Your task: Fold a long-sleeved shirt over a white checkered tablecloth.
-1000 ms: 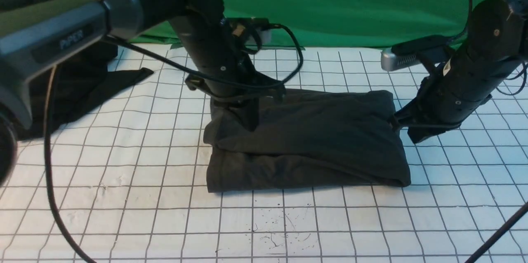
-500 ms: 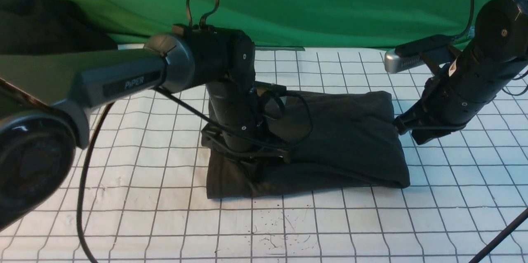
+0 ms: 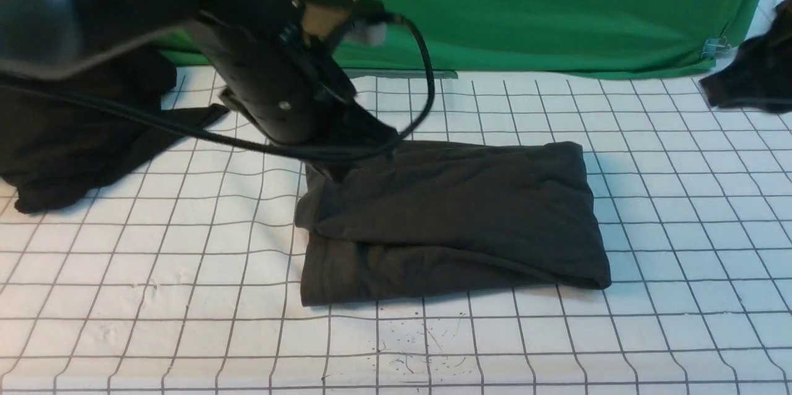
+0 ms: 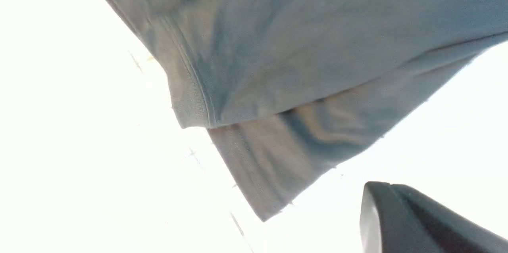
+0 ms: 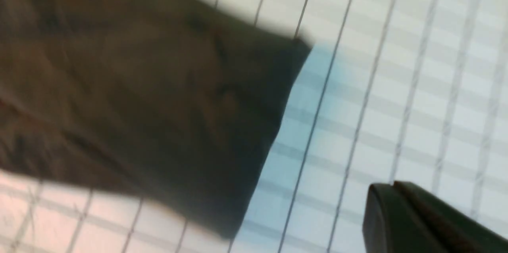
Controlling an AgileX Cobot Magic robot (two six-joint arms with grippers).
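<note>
The long-sleeved shirt point(image 3: 451, 215) lies folded into a charcoal rectangle on the white checkered tablecloth point(image 3: 154, 271), its print hidden. My left gripper point(image 3: 371, 138) hangs high above the shirt's left side. In the left wrist view that gripper point(image 4: 381, 183) is shut and empty, with the shirt's point(image 4: 297, 46) layered hems beyond it. My right gripper point(image 3: 742, 88) is a dark blur at the far right, well clear of the shirt. The right wrist view shows it point(image 5: 391, 183) shut and empty over the tablecloth point(image 5: 397, 86), beside the shirt's point(image 5: 139, 106) edge.
A large, deeper-black heap of cloth lies crumpled at the table's far left. A green backdrop point(image 3: 526, 5) hangs behind the table. The left arm's cable point(image 3: 427, 91) loops above the shirt's far left edge.
The left arm has lifted off the shirt's left side and drawn back. The right arm has left the shirt's right edge, moving up and right. The shirt stays folded.
</note>
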